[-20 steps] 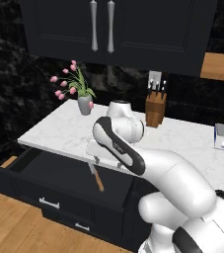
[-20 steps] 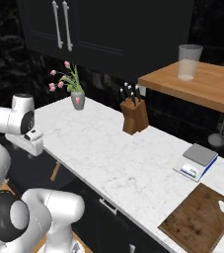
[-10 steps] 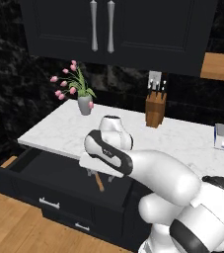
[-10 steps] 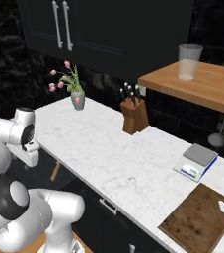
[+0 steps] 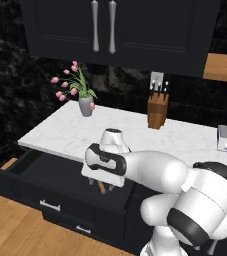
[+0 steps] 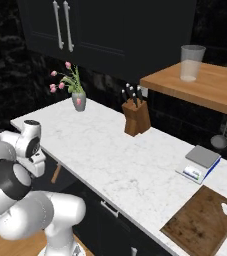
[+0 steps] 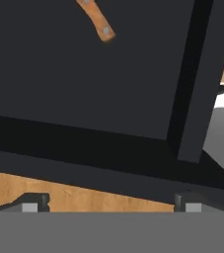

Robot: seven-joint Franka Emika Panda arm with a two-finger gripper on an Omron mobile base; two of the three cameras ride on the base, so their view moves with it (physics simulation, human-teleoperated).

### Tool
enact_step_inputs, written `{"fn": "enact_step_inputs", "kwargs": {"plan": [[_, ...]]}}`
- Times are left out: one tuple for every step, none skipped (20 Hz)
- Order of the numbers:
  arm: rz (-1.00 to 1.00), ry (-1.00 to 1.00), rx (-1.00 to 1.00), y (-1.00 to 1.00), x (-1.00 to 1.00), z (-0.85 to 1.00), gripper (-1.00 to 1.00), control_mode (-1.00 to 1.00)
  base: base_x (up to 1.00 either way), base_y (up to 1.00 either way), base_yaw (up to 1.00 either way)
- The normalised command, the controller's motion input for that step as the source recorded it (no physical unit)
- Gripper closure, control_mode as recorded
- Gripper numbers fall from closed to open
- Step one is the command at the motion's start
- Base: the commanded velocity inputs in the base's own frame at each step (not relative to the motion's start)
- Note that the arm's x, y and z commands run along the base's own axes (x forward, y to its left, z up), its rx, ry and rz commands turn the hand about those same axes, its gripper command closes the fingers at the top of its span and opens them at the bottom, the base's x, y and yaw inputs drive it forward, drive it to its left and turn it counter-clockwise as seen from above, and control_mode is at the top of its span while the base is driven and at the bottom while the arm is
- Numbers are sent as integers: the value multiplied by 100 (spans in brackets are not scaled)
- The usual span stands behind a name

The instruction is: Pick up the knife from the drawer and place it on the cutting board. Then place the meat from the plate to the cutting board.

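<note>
The gripper (image 7: 108,201) is hanging over the open drawer (image 5: 50,172) with its fingertips (image 7: 32,201) spread wide, gripping nothing. The knife (image 7: 96,21) is lying on the drawer floor with its wooden handle showing, apart from the fingertips. The cutting board (image 6: 201,221) is sitting at the counter's (image 6: 110,155) near right corner.

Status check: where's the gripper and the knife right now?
Gripper open over the open drawer, holding nothing. Knife lying in drawer, only the handle end seen. Cutting board bare on counter. Nothing blocking.
</note>
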Motion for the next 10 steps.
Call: {"fn": "enact_step_inputs", "kwargs": {"plan": [[0,1,0,0,35,-59,-100,-100,0,0,0],[0,0,0,0,30,-54,-100,-100,0,0,0],[0,0,0,0,26,-50,-100,-100,0,0,0],[0,0,0,3,18,-41,-100,-100,0,0,0],[0,0,0,5,7,-40,-100,-100,0,0,0],[-1,0,0,10,0,-37,-100,-100,0,0,0],[-1,1,-2,12,0,-36,-100,-100,0,0,0],[-2,0,-2,13,0,-34,-100,-100,0,0,0],[-2,2,-2,14,0,-35,-100,-100,0,0,0],[-2,1,-3,15,0,-34,-100,-100,0,0,0]]}}
